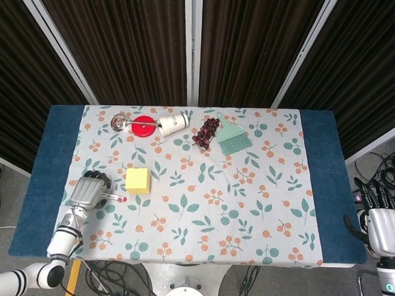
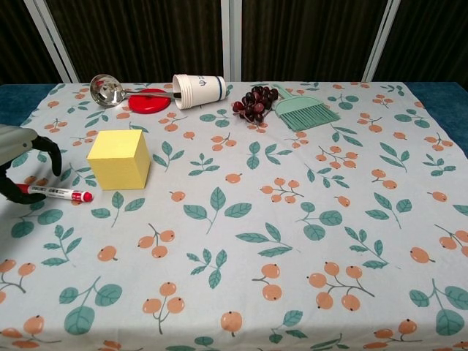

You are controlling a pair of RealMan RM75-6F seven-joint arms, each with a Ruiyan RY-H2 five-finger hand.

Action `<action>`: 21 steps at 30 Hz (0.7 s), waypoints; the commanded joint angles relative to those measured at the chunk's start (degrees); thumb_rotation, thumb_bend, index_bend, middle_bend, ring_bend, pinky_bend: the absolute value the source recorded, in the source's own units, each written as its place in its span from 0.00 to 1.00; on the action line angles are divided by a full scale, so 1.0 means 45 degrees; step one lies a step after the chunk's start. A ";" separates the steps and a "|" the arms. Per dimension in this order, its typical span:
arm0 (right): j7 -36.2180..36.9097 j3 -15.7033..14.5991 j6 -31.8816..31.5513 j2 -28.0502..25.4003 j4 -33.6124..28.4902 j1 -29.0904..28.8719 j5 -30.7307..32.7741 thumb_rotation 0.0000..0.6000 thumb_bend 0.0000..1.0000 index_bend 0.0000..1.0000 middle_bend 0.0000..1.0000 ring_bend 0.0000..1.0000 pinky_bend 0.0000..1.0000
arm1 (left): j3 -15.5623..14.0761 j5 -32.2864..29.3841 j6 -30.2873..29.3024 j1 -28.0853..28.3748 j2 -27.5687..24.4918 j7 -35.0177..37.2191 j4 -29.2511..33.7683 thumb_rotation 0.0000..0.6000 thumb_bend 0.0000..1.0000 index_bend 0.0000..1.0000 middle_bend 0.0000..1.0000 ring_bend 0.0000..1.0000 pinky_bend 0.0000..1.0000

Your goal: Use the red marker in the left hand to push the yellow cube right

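Observation:
The yellow cube [image 1: 137, 180] [image 2: 119, 159] sits on the floral cloth at the left of the table. Just left of and in front of it lies the red marker [image 1: 115, 198] [image 2: 60, 194], flat on the cloth with its red tip pointing right. My left hand [image 1: 89, 190] [image 2: 17, 156] hovers over the marker's left end, fingers curved and spread around it without closing; the marker's left part is hidden in the head view. My right hand [image 1: 383, 231] hangs off the table's right front corner, holding nothing.
Along the far edge lie a metal ladle [image 1: 119, 122] [image 2: 106, 89], a red lid [image 1: 143, 128] [image 2: 148, 100], a tipped paper cup [image 1: 174, 122] [image 2: 199, 90], dark grapes [image 1: 208, 131] [image 2: 256, 102] and a green brush [image 1: 232, 137] [image 2: 306, 111].

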State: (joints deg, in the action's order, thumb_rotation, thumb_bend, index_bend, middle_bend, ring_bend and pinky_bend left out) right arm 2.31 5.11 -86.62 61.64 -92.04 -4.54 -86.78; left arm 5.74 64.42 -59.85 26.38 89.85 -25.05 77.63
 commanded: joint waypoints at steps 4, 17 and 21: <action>0.0078 -0.0008 0.0046 0.0021 0.0052 0.0002 0.0059 1.00 0.20 0.03 0.16 0.01 0.12 | 0.0013 -0.0472 0.0016 0.0062 0.0156 -0.0423 0.0121 1.00 0.33 0.52 0.37 0.24 0.21; 0.0202 -0.0020 0.0173 0.0047 0.0149 -0.0051 0.0106 1.00 0.20 0.03 0.16 0.01 0.12 | -0.0072 -0.0648 0.0007 0.0143 0.0722 -0.0436 -0.0425 1.00 0.33 0.53 0.38 0.24 0.21; 0.0222 -0.0019 0.0177 0.0047 0.0164 -0.0048 0.0128 1.00 0.20 0.03 0.16 0.01 0.12 | -0.0040 -0.0644 0.0035 0.0189 0.0857 -0.0323 -0.0632 1.00 0.34 0.54 0.41 0.24 0.21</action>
State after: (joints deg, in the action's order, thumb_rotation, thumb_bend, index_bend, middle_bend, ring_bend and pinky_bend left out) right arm 3.31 5.03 -85.82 61.85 -91.31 -4.75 -86.20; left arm 5.51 61.52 -59.72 27.18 93.59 -26.65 74.93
